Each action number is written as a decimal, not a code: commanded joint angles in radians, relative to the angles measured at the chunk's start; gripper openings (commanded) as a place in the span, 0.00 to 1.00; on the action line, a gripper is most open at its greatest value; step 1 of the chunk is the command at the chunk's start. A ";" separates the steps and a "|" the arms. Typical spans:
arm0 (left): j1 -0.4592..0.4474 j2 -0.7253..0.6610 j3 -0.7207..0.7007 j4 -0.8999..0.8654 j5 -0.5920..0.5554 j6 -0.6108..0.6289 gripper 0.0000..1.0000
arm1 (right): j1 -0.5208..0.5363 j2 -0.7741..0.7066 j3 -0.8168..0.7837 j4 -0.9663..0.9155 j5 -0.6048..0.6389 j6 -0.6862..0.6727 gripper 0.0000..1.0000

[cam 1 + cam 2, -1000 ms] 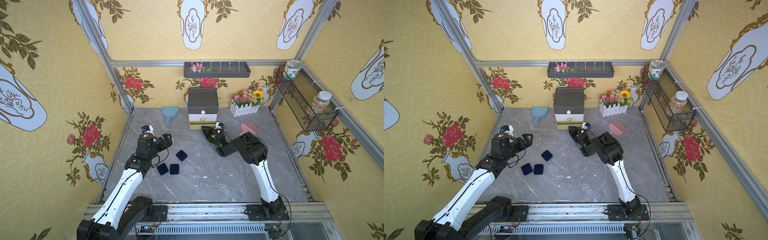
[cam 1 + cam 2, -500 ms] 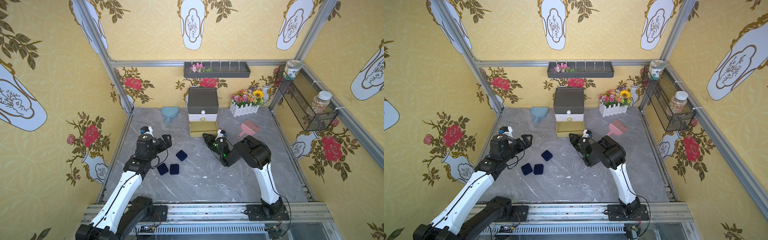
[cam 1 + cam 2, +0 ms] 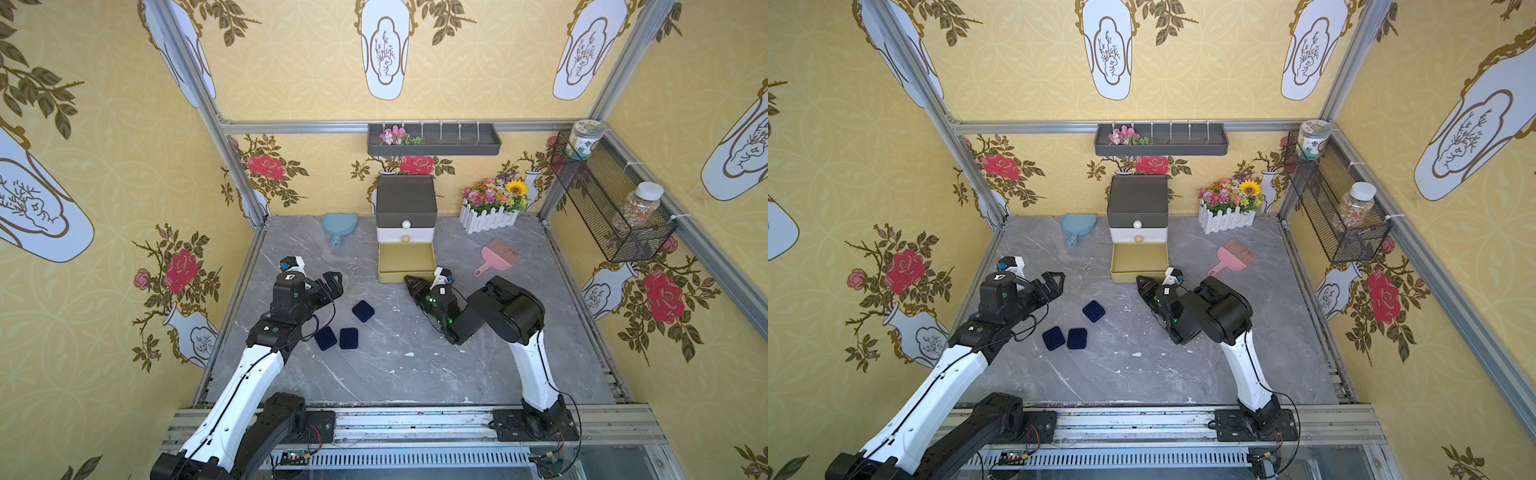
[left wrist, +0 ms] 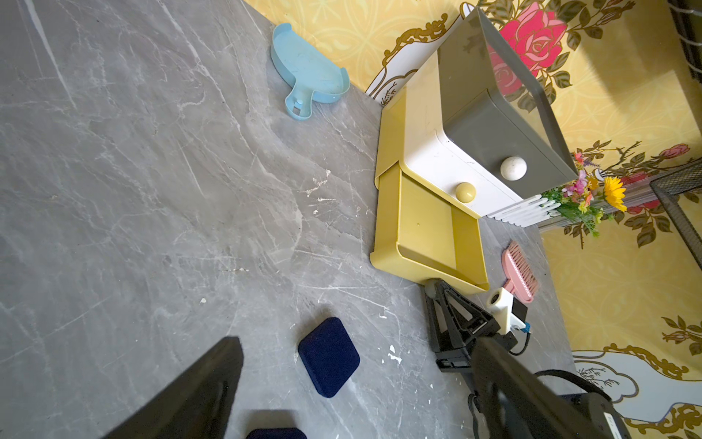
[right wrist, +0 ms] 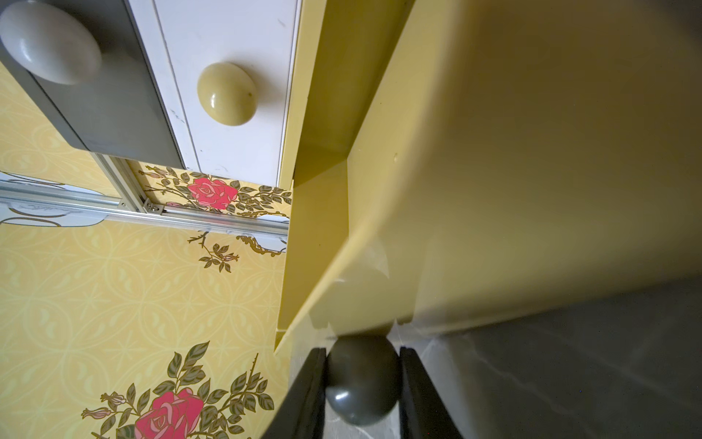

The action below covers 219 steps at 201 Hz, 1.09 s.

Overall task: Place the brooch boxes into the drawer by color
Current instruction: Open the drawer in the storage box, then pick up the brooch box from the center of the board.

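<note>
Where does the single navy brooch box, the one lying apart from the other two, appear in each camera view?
In a top view: navy brooch box on the table, between the arms, in front of the drawer.
In a top view: same spot.
Left wrist: on the table, between camera and drawer.
Right wrist: not in it.
Shared landmark: the open yellow drawer, seen in all four views.

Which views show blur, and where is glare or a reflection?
Right wrist view: the near front of the olive-yellow drawer is soft, out of focus, and its dark knob, gripped by the right claw, carries a small highlight. Left wrist view: the grey top of the chest mirrors the rose wallpaper. Both top views: sharp, evenly lit, with frame posts leaning outward.
</note>
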 commanded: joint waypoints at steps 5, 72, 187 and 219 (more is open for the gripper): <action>0.001 0.000 -0.008 0.000 0.002 -0.009 1.00 | 0.010 -0.004 0.008 0.033 0.015 -0.001 0.31; 0.000 0.023 -0.011 -0.012 -0.025 -0.017 1.00 | 0.006 -0.013 -0.021 0.044 0.020 -0.001 0.62; 0.004 0.405 0.172 -0.447 -0.193 -0.078 1.00 | 0.031 -0.315 -0.068 -0.350 -0.031 -0.278 0.79; 0.007 0.431 0.132 -0.494 -0.138 -0.102 1.00 | 0.038 -0.426 0.005 -0.661 -0.063 -0.456 0.81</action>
